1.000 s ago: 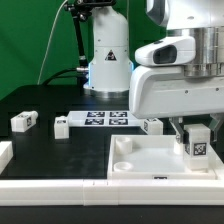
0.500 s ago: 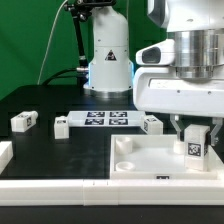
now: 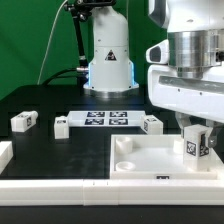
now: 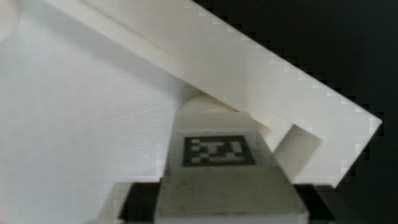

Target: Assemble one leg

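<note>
1. The table is black; on it the tabletop, a big white tray-like square with round corner sockets, fills the near part of the exterior view toward its right.
2. The arm's white body hangs over the tabletop's near corner on the exterior view's right, with the gripper at its lower end.
3. The marker board lies flat behind the tabletop, well apart from the gripper.
4. Three loose white parts rest on the table: one at the exterior view's left, one just beside the marker board's left end, and one near its right end.
5. The leg is clamped between the fingers, tag facing the camera. Its long axis stands roughly upright, and its lower end is in the tabletop's socket at the near corner on the exterior view's right.
6. In the wrist view, the leg sits straight below the gripper between the dark fingers, with the tabletop's raised rim close beside it.
7. Judgement: the coming move turns on letting go of the upright leg, already in the corner socket directly beneath, and turning back to re-grip it for more screwing.
</note>
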{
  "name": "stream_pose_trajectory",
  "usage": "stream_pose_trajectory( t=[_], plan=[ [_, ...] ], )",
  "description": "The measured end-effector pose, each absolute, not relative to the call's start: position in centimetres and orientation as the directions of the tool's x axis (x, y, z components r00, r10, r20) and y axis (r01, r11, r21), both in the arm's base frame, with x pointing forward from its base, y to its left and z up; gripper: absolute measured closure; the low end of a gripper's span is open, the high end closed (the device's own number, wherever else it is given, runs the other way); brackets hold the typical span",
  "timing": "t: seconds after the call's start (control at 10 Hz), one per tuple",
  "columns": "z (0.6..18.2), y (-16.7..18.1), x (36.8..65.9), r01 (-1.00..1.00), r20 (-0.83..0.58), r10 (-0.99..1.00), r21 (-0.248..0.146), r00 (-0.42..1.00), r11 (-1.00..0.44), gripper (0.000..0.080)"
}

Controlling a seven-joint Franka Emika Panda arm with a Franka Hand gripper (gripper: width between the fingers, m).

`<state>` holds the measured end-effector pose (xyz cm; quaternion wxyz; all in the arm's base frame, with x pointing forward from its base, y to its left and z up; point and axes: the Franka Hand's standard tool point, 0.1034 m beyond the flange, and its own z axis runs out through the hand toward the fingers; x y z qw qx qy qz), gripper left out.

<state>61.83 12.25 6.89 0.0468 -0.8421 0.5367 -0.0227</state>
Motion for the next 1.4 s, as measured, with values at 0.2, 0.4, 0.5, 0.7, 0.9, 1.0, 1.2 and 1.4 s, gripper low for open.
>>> stream_pose_trajectory(
  t=[0.2,0.4,0.5,0.7,0.9,1.0,1.2,1.4],
  plan=[
    [6.89,12.24,61.83,-0.917,-0.018,-0.921,-0.104,0.389,-0.385,0.0495],
    [6.89,12.16,61.84,-0.895,-0.013,-0.9,-0.104,0.436,-0.433,0.0322],
    [6.88,12.17,61.82,-0.846,0.0,-0.85,-0.102,0.526,-0.524,0.0189],
    [6.85,12.46,61.72,-0.743,0.015,-0.748,-0.1,0.664,-0.662,0.016],
    [6.85,12.44,61.74,-0.592,0.036,-0.597,-0.095,0.802,-0.801,0.0152],
    [6.85,12.37,61.74,-0.508,0.046,-0.513,-0.091,0.857,-0.856,0.0152],
    [6.85,12.52,61.72,-0.371,0.06,-0.376,-0.081,0.925,-0.925,0.015],
    [6.88,12.75,61.7,-0.231,0.076,-0.235,-0.058,0.969,-0.971,0.015]
  ],
)
